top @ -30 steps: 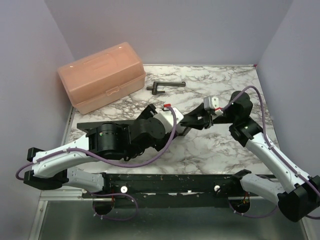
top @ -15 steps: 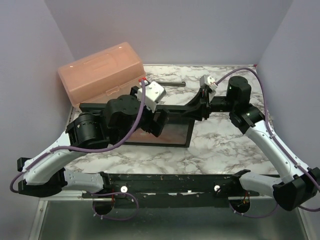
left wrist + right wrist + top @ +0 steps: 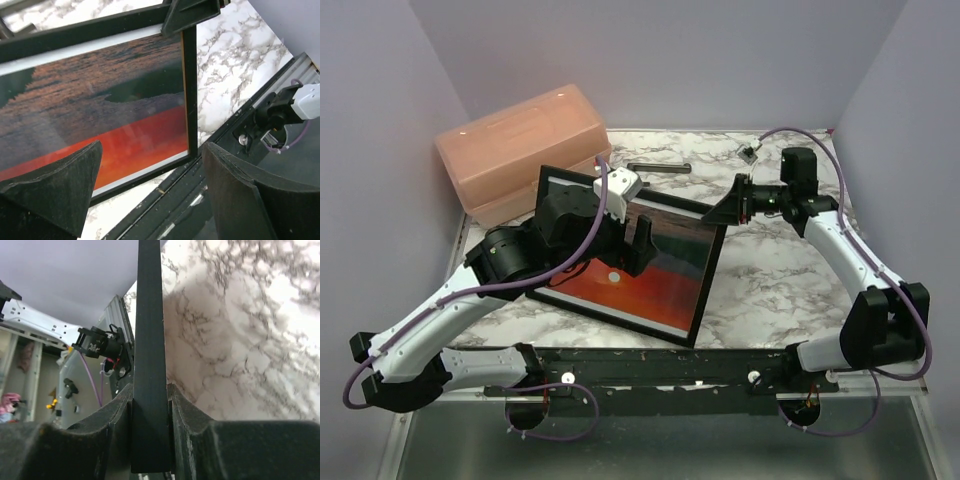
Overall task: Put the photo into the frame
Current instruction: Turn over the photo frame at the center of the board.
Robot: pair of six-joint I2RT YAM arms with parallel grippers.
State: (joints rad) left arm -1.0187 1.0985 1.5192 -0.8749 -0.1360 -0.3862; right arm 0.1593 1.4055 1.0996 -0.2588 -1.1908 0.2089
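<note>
The frame (image 3: pixel 711 272) is a large black-edged rectangle tilted up over the table's middle, its pane facing up. The photo (image 3: pixel 655 285) shows through the pane: red-orange sky and dark sea. My right gripper (image 3: pixel 730 208) is shut on the frame's far right corner; in the right wrist view the black edge (image 3: pixel 150 315) runs straight up from between the right gripper (image 3: pixel 150 387) fingers. My left gripper (image 3: pixel 625 250) hovers open above the pane. In the left wrist view the left gripper (image 3: pixel 150 150) stands wide, with nothing in it, over the photo (image 3: pixel 125 100) and the frame's corner (image 3: pixel 189 90).
An orange plastic box (image 3: pixel 525 150) stands at the back left, close behind the frame. A black handle-shaped tool (image 3: pixel 660 168) lies at the back, partly hidden. The marble table (image 3: pixel 780 290) shows bare on the right. The black base rail (image 3: pixel 670 365) runs along the near edge.
The frame has swung down from standing steeply upright, and the photo now shows. The right gripper carried its corner back and right. The left gripper opened wider and stayed about where it was.
</note>
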